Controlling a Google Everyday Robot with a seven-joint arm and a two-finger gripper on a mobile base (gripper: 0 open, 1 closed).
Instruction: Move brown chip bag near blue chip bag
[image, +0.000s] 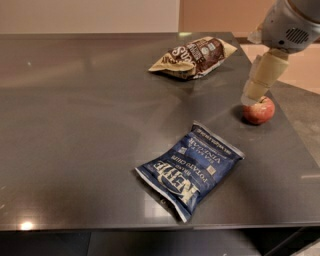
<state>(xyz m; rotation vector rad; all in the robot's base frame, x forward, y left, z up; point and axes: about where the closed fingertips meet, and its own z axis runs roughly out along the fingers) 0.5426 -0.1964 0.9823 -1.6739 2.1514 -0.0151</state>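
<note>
The brown chip bag (192, 57) lies toward the far edge of the surface (75, 125), crinkled, with its long axis running roughly across the view and rising slightly toward picture-right. The end effector (251, 96) hangs at the right side of the scene, its pale tip above a red apple (260, 111); it overlaps the apple in the view, but whether it touches the apple cannot be determined. From the end effector, the brown chip bag lies to picture-left and farther back, near but clearly apart, with bare surface between. The blue chip bag (190, 167) lies flat near the front edge, its long axis on a diagonal, well apart from the brown chip bag and nearer the camera than the end effector. Only one arm is in view, so the question of which arm is nearer does not arise. State of the end effector: it holds nothing that can be seen, and how far open it stands cannot be told from this view. Assessment: the task's thing is not yet grasped. The coming move appears to call for travel away from the apple toward the far bag, with the approach squared across the bag's short axis.
</note>
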